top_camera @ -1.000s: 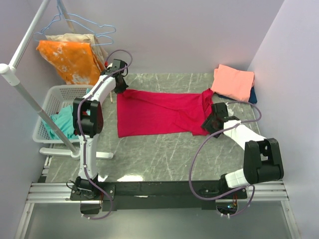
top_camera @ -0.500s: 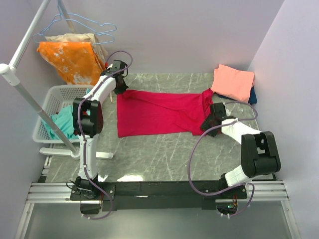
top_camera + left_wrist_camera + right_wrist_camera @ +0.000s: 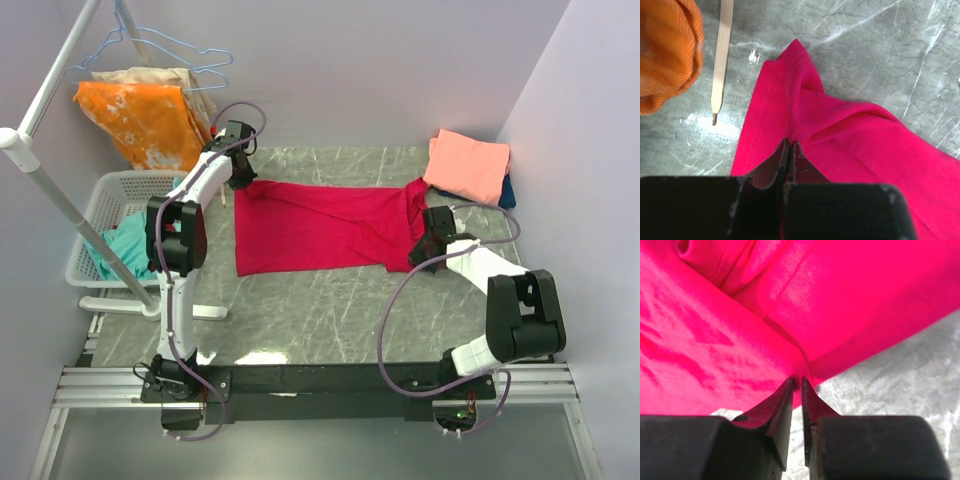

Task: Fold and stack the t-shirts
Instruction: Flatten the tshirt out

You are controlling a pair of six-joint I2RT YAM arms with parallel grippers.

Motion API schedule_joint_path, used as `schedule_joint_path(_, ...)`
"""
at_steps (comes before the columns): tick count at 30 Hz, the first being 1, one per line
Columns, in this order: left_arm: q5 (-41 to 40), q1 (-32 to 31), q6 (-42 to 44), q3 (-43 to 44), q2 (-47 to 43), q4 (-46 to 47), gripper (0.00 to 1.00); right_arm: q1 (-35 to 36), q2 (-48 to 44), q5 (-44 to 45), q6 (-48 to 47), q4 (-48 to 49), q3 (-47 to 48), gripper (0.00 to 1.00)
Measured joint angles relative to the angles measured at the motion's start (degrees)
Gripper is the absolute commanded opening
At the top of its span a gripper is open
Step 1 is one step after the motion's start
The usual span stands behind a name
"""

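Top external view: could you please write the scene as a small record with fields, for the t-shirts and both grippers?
red t-shirt: spread out across the table
left gripper: shut on the red t-shirt's far left corner
right gripper: jaws almost together on its near right edge
salmon-pink t-shirt: folded, far right corner, lying on the dark blue t-shirt
basket: left of the table, teal cloth inside
orange cloth: hanging at far left

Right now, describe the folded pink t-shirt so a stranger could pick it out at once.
Start at the grey marble table and go to its far right corner. There a salmon-pink t-shirt lies folded on a dark blue t-shirt. Unlike the crimson t-shirt spread across the middle, it is pale and folded.
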Motion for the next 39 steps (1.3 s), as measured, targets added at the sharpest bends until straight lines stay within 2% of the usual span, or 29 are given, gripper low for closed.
schedule_joint_path(1, 0.0, 0.0, 0.0, -0.1, -0.1, 0.0, 0.01, 0.0, -0.7, 0.3, 0.0, -0.5, 0.1, 0.05)
schedule_joint_path(5, 0.0, 0.0, 0.0, -0.4, -0.3, 0.0, 0.01, 0.0, -3.2, 1.3, 0.0, -2.4, 0.5, 0.05)
schedule_joint_path(6, -0.1, 0.0, 0.0, -0.4, -0.3, 0.0, 0.01, 0.0, -3.6, 1.4, 0.0, -2.7, 0.8, 0.07)
schedule_joint_path(7, -0.1, 0.0, 0.0, -0.5, -0.3, 0.0, 0.01, 0.0, -4.0, 1.6, 0.0, -2.9, 1.0, 0.2)
schedule_joint_path(9, -0.1, 0.0, 0.0, -0.6, -0.4, 0.0, 0.01, 0.0, -4.4, 1.8, 0.2, -3.0, 1.2, 0.32)
schedule_joint_path(10, -0.1, 0.0, 0.0, -0.7, -0.5, 0.1, 0.01, 0.0, -4.4, 1.8, 0.2, -3.0, 1.2, 0.37)
schedule_joint_path(13, -0.1, 0.0, 0.0, -0.9, -0.5, 0.0, 0.01, 0.0, -4.4, 1.7, 0.2, -3.1, 1.0, 0.4)
schedule_joint_path(39, -0.5, 0.0, 0.0, -1.7, -1.2, 0.0, 0.01, 0.0, 2.4, -1.2, 0.5, 1.5, -0.5, 0.38)
